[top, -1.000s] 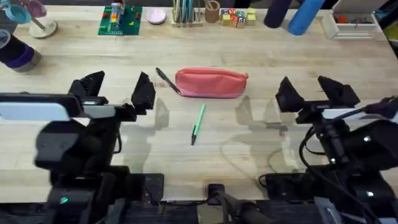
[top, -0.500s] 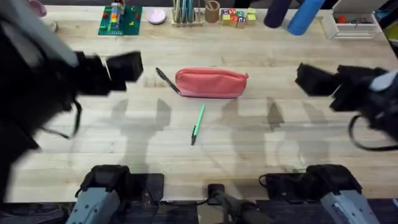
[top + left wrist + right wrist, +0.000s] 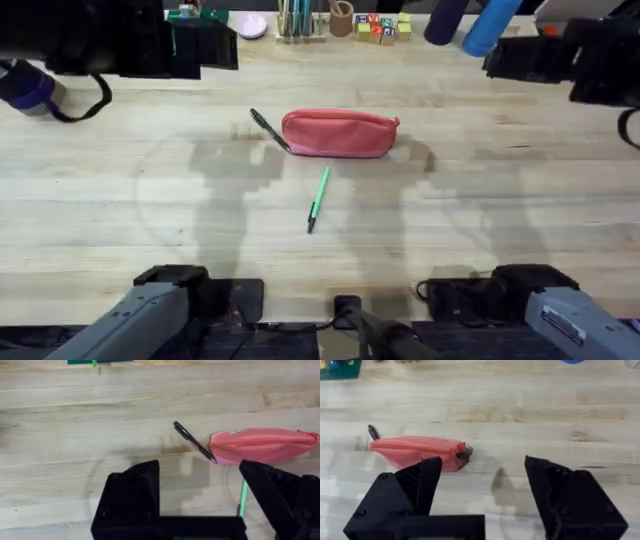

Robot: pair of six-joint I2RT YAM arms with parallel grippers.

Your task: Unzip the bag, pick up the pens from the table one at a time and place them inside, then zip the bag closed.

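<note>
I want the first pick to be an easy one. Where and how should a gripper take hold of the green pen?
Probably at mid-barrel. The green pen lies flat and alone on the table, clear of the bag, its dark tip toward the arm bases. Come straight down from above, fingers closing across the slim barrel, on its two long sides. Either open gripper could do it.

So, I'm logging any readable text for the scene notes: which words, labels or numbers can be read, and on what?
None can be read.
Small white tag on the bag: marks too small.
Letter blocks at the table's far edge: letters too blurred.
</note>
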